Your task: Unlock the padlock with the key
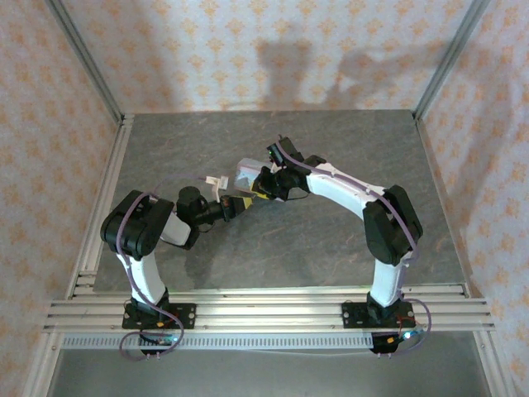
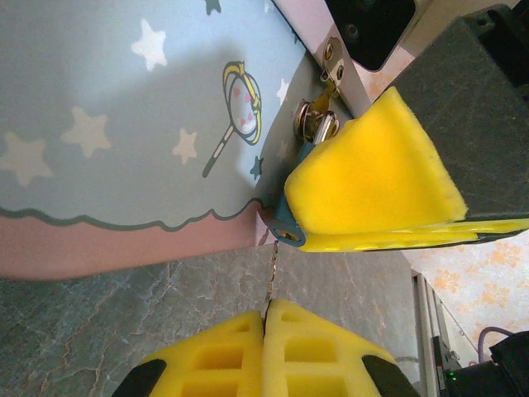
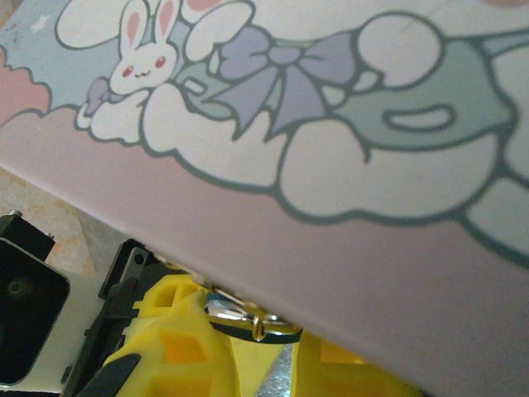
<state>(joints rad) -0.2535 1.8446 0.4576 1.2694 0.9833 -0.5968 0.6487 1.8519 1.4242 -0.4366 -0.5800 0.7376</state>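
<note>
Left wrist view: left gripper (image 2: pixel 266 314) is pressed together, its two yellow foam fingertips meeting on a thin pale metal key (image 2: pixel 270 269). The key blade stands up out of the seam between them. Its far end reaches the underside of a small dark teal-blue padlock (image 2: pixel 287 230); whether the tip sits inside the keyhole, I cannot tell.

The padlock body is mostly covered by one yellow foam finger (image 2: pixel 372 174) of the right gripper, and only a teal edge and lower corner show beneath it. A silver shackle (image 2: pixel 315 124) sticks out above that finger, close against the side of a pastel blue-and-pink rectangular tin (image 2: pixel 107 107) printed with white stars. The tin rests on a grey marbled table (image 2: pixel 124 314).

Right wrist view: right gripper (image 3: pixel 269 356) pinches the padlock between its yellow fingers. The shackle and a strip of teal show between them, just under the tin's pink edge. The tin face carries a white rabbit and a lilac bow. The black camera housing (image 3: pixel 21 298) of the left wrist sits at the left edge.

Top external view: both grippers meet near the table's middle, tips close together, with the tin just behind them. The left arm is bent in from the left and the right arm arcs in from the right.
</note>
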